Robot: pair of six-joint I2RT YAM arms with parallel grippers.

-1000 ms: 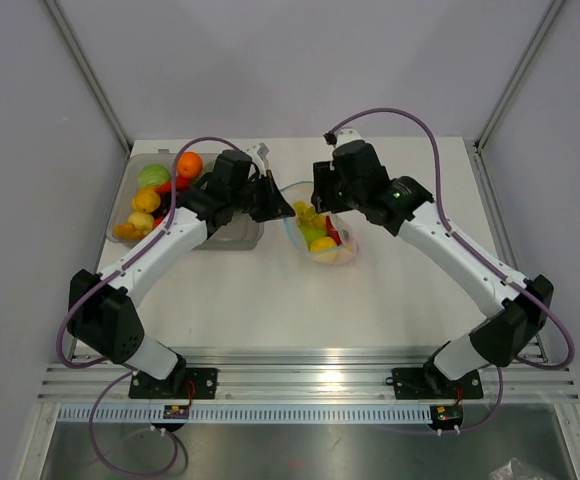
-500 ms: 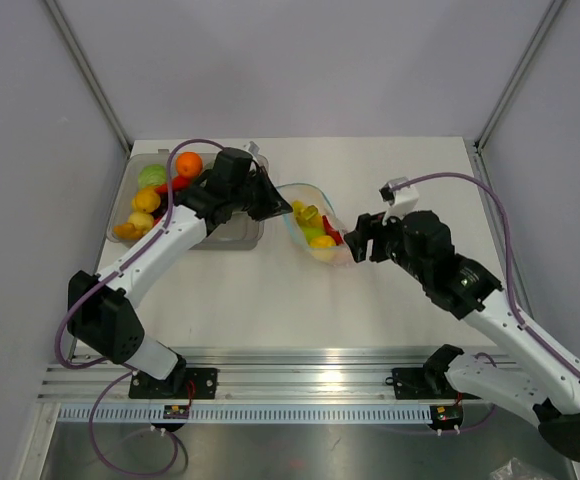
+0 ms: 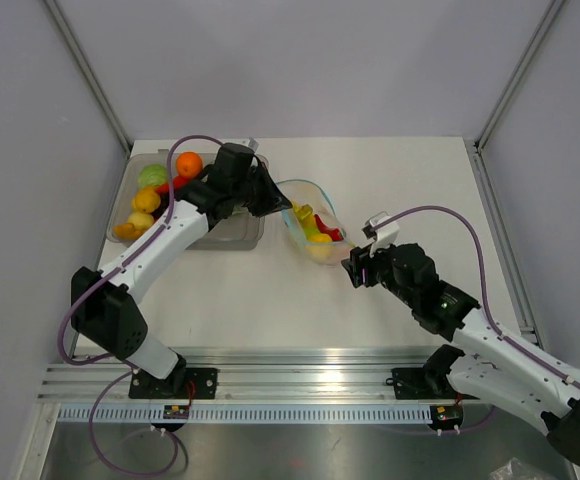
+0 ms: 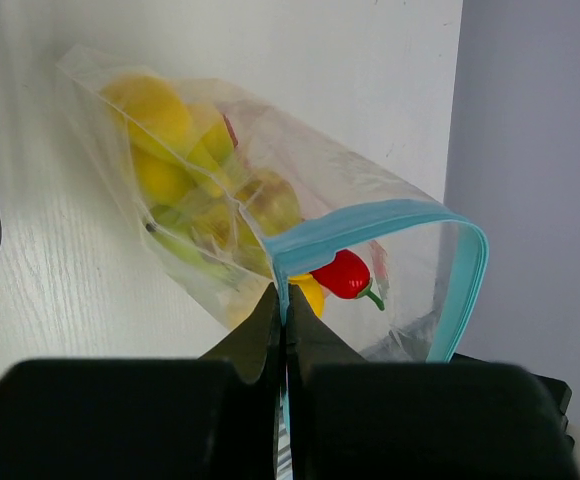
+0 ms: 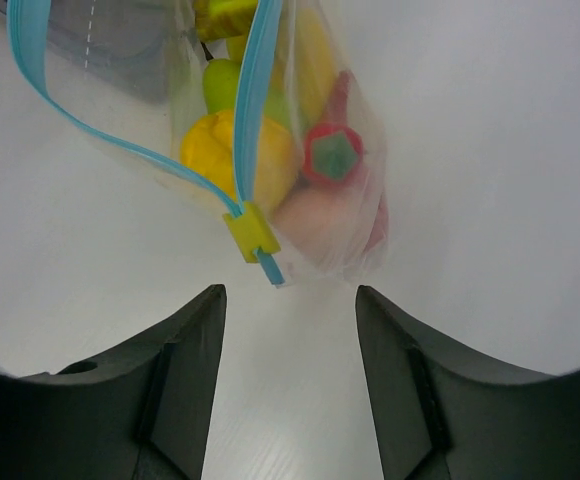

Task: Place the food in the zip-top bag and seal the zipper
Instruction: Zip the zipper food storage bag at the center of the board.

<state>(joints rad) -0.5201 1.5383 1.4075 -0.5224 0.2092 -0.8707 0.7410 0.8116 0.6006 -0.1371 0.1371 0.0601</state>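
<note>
The left gripper [image 4: 282, 300] is fully closed, its two fingers pressed flat together on the blue-teal zipper [image 4: 370, 218] at the bottom centre of the left wrist view. It pinches one corner of the mouth of the zip-top bag [image 4: 270, 170]. From that pinch the strip loops up and to the right and comes back down the right side, so the mouth stands open. The food [image 4: 160, 120] lies packed inside the bag toward the upper left, with a red pepper [image 4: 345, 275] just behind the strip.

The right gripper [image 5: 290, 292] stands wide open with nothing between its fingers [image 5: 185, 380]. It sits at the bottom of its own view, just below the bag's lower end and not touching it. A small yellow slider [image 5: 250, 232] hangs on the zipper's end just above the gap. The two teal strips spread apart toward the upper left.

From above, the bag lies at the centre of the table [image 3: 270, 300] between the two grippers. A clear tray [image 3: 235, 238] at the upper left holds more toy fruit, among them an orange [image 3: 189, 164].
</note>
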